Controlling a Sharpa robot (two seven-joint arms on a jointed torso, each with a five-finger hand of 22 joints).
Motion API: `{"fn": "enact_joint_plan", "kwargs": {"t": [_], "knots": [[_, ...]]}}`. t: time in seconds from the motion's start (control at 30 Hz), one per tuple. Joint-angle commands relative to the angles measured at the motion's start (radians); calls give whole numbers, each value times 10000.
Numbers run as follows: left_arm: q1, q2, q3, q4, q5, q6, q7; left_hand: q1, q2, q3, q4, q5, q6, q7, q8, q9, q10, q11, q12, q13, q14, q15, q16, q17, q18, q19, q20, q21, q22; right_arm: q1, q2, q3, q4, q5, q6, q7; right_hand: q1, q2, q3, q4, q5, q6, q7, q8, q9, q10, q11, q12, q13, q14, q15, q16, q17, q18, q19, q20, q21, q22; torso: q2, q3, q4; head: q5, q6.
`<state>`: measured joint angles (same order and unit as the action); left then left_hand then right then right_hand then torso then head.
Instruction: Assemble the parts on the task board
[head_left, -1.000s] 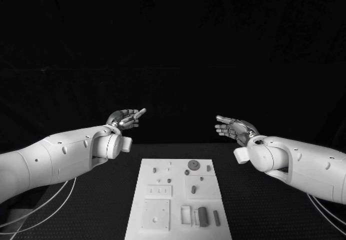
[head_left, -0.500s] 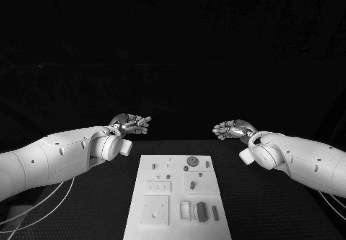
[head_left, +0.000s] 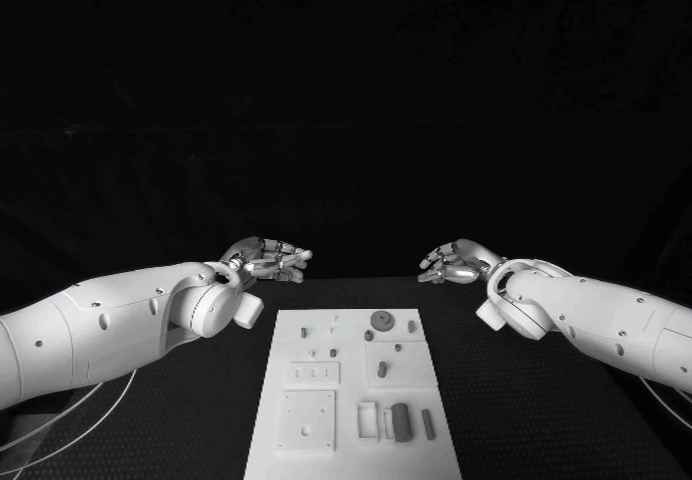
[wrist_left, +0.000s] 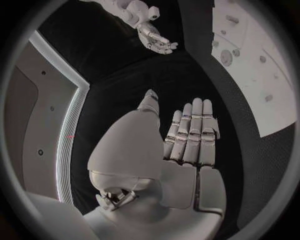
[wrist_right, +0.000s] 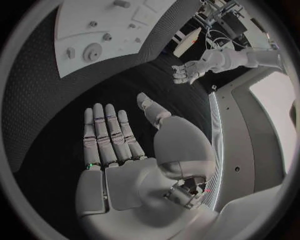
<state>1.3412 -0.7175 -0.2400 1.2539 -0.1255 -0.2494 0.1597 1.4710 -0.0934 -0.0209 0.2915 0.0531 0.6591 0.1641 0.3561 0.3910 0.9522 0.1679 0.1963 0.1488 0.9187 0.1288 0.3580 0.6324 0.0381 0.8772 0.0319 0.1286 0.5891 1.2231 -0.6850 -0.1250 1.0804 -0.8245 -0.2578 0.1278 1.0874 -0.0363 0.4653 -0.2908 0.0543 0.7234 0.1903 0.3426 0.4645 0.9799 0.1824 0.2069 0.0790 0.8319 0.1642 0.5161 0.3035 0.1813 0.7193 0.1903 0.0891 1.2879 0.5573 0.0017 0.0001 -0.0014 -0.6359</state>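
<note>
The white task board (head_left: 306, 345) lies on the black table in front of me, in the head view. On it are a round grey disc part (head_left: 384, 320), a small oblong part (head_left: 382, 369) and two dark bars (head_left: 404, 426) near the front edge. My left hand (head_left: 268, 262) hovers beyond the board's far left corner. My right hand (head_left: 453, 262) hovers beyond the far right corner. In the wrist views the left hand (wrist_left: 187, 142) and the right hand (wrist_right: 112, 142) have their fingers stretched out flat, with nothing in them. Neither hand touches the board (wrist_left: 253, 70) (wrist_right: 119, 22).
Black table surface (head_left: 534, 400) surrounds the board on both sides. White cables (head_left: 72, 420) trail under my left arm. From the left wrist the right hand (wrist_left: 153, 35) is seen across the gap, and from the right wrist the left hand (wrist_right: 190, 70).
The right hand has dropped lower, and both hands have drawn closer to the board's far end. The left hand's raised finger has come down level with the others.
</note>
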Motion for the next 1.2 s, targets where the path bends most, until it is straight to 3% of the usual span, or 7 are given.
{"fn": "enact_joint_plan", "kwargs": {"t": [0.03,0.17,0.27,0.6,0.9,1.03,1.2], "knots": [[22,-150,11,387,-217,51,31,185,50,-13,6,-20,26,-2,-42,-3,27,-18,-70,19,207,-72,74,85,-61,200,-42,53,5,11,19,5,210,-2311,-163,88,439,-149,75,-24,35,267,232,-49,60,371,-98,-75,47,982,-450,330,478,414,994,-79,248,185,161,39,67,-36,-62],[37,-364,11,813,-217,69,7,408,98,-2,-4,-10,135,20,-8,1,108,-37,-106,49,550,-228,209,277,-40,539,-176,157,35,35,71,7,500,-3617,-134,4,684,-215,71,-34,36,492,149,-25,130,940,-336,109,234,2179,-1050,977,1170,789,2224,-225,764,404,299,49,97,-54,-98],[46,-475,13,1005,-238,479,-55,530,123,-16,-11,9,192,48,-7,-11,174,-29,-137,73,892,-399,382,506,-18,882,-316,293,95,44,110,8,673,-4410,-65,-322,859,-200,-68,-29,45,705,52,-4,200,1207,-533,153,383,3016,-1426,1827,1885,805,3288,-599,1386,461,376,46,127,-88,-157],[235,-925,20,1699,-408,749,-45,446,175,-147,6,2,296,251,-16,-40,261,92,-223,101,933,-431,335,789,-121,971,-417,263,104,51,560,10,690,-5788,7,-833,950,-22,-356,-16,40,691,92,-302,240,1257,-725,-143,597,4159,-1677,4059,3535,805,4903,-1416,3181,504,754,5,383,-135,-302],[516,-1265,81,2044,-440,873,-91,513,222,-215,3,3,566,262,74,-24,381,58,-274,114,997,-465,275,959,-153,1042,-474,252,125,48,1080,15,687,-6785,162,-1136,411,192,-73,33,49,805,98,-498,-14,1278,-695,-512,430,4494,-1665,4889,3993,805,5150,-1736,4423,495,1092,-38,562,-237,-392],[600,-1329,86,2216,-667,1034,-166,486,378,-84,8,16,919,401,172,-17,919,-151,-164,208,1097,-512,216,1095,-165,1126,-523,252,148,43,1284,15,545,-6948,377,-1299,503,418,288,44,55,900,73,-519,-76,1380,-729,-577,401,4749,-1687,5425,4247,805,5347,-1925,4984,500,1217,-45,631,-300,-441],[657,-1339,97,2353,-770,1071,-187,449,397,-14,7,15,1037,393,171,-40,1082,-200,-205,221,1117,-517,154,1163,-182,1133,-535,230,155,27,1415,15,430,-7198,469,-1433,265,224,1085,149,45,998,72,-563,-169,1511,-728,-681,370,4662,-1688,5952,4463,805,5279,-2017,5719,488,1358,-73,725,-364,-463]]}}
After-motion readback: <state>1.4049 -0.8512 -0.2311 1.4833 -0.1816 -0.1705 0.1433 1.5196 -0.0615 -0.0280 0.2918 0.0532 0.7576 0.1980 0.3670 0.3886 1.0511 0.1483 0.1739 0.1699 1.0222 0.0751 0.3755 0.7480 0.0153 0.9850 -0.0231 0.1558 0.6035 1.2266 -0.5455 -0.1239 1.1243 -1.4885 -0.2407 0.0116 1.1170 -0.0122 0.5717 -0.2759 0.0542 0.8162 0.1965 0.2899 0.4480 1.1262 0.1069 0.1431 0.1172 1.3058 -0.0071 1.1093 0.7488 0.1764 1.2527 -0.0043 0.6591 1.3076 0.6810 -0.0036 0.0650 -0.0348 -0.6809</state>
